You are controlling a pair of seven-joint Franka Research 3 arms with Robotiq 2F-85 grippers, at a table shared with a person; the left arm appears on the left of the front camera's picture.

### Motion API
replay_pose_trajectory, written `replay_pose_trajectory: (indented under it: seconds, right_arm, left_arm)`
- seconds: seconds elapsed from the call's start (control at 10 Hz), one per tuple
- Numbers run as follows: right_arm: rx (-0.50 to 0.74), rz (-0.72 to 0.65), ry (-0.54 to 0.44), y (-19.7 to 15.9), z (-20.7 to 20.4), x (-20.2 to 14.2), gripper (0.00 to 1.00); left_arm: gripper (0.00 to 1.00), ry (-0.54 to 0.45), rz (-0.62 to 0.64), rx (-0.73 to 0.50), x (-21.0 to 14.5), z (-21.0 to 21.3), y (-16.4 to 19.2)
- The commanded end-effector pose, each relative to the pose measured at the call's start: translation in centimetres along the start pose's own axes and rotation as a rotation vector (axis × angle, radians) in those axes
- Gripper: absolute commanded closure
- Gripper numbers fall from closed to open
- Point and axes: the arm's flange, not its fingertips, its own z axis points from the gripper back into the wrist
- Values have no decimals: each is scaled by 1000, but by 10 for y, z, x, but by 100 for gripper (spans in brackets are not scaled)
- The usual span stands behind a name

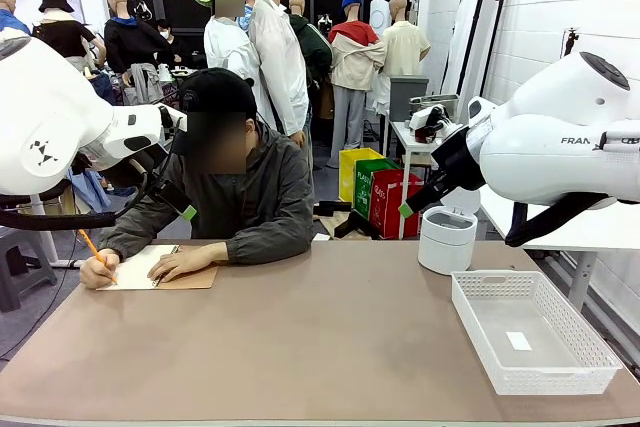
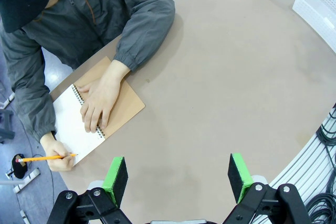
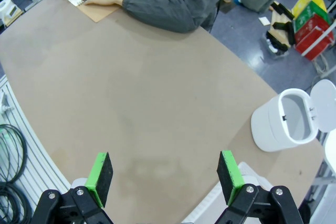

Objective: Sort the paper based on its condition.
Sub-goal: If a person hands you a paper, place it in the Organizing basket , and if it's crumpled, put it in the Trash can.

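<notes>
One hand [image 1: 185,263] flat on the notebook [image 1: 196,280]

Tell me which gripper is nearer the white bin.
Right. The right gripper hovers close beside the bin; the left gripper hangs far across from it, near the notebook.

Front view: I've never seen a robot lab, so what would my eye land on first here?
Two white robot arms, the left arm and the right arm, loom in from the picture's edges, the left hand and the right hand open above the table. At the table's far left a person writes in a notebook with an orange pencil. At the right stand a white bin and a white basket.
</notes>
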Motion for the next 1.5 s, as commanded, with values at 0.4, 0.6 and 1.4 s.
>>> replay_pose_trajectory:
  seconds: [0.4,0.6,1.4]
  right_arm:
    - [5,-1,-1,0,0,0,0]
    - [5,-1,-1,0,0,0,0]
    - [5,-1,-1,0,0,0,0]
  left_arm:
    - [0,3,-1,3,0,1,1]
    - [0,3,-1,3,0,1,1]
    - [0,3,-1,3,0,1,1]
